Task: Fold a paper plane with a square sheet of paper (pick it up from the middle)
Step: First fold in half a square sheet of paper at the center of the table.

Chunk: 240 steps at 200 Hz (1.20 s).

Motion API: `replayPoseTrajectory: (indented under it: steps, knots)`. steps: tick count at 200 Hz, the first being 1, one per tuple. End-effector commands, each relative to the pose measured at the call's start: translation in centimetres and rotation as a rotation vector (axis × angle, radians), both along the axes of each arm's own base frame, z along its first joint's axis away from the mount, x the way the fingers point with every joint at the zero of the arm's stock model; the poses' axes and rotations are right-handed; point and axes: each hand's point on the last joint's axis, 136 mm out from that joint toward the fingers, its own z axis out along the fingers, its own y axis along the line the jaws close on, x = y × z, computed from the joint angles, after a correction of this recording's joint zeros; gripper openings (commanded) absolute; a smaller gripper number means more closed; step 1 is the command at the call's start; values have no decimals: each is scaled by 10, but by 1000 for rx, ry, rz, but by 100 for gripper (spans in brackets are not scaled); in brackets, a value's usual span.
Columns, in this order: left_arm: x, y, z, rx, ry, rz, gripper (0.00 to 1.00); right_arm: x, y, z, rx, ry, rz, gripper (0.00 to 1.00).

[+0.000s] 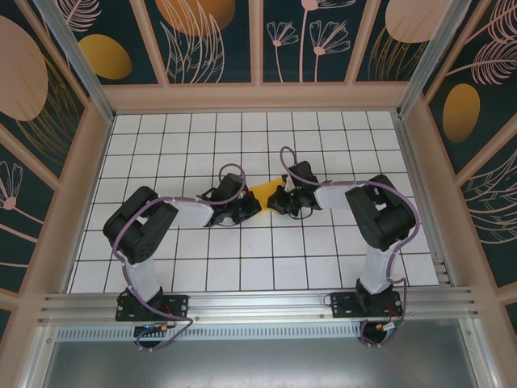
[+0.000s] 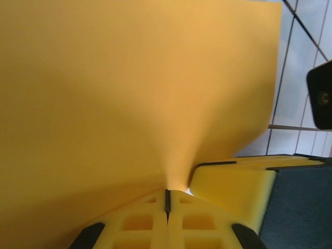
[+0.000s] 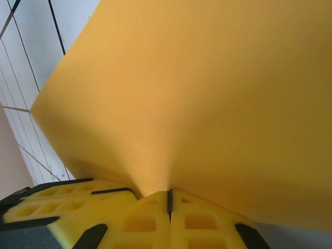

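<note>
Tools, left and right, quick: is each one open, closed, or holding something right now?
Left tool: closed, pinching the sheet of paper.
Right tool: closed, pinching the same sheet of paper.

We see a white tiled table (image 1: 242, 267) under the left claw (image 1: 245, 208) and the right claw (image 1: 280, 200); beyond both stand dark walls (image 1: 279, 65) with orange ovals and pale plants; on the near side a metal rail (image 1: 258, 303) runs across.
</note>
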Motion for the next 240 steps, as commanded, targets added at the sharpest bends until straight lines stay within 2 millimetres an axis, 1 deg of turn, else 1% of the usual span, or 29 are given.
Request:
replayPoseTrajectory:
  steps: [1, 42, 65, 87, 121, 153, 164, 176, 189, 200, 212, 225, 240]
  knots:
    - [0, -5, -1, -7, 9, -14, 0, 2, 5, -2, 0, 6, 8, 0]
    - [-3, 0, -11, 32, 33, -6, 0, 2, 2, -6, -21, 8, 4, 0]
    - [-5, 6, -18, 70, 54, 6, 0, 2, -1, -9, -38, 6, -3, 0]
    - [-9, 14, -27, 113, 83, 22, 0, 5, -9, -12, -53, -2, -20, 0]
    - [-14, 20, -35, 148, 105, 21, 0, 15, -34, -19, -55, -19, -68, 0]
    - [-16, 24, -38, 168, 114, 21, 0, 27, -66, -19, -69, -38, -133, 0]
    - [-16, 23, -38, 168, 113, 20, 0, 32, -76, -17, -79, -49, -153, 0]
    - [-15, 23, -37, 165, 111, 20, 0, 39, -82, -8, -73, -74, -163, 0]
    - [-14, 21, -36, 162, 106, 20, 0, 44, -76, 11, -38, -129, -134, 0]
    - [-13, 21, -36, 162, 105, 19, 0, 45, -62, 33, 16, -188, -86, 0]
    - [-13, 21, -36, 161, 105, 20, 0, 40, -46, 47, 47, -223, -43, 0]
    - [-12, 21, -35, 162, 104, 21, 0, 34, -32, 49, 55, -220, -16, 0]
    - [-11, 20, -34, 160, 101, 22, 0, 25, -19, 41, 58, -189, 5, 0]
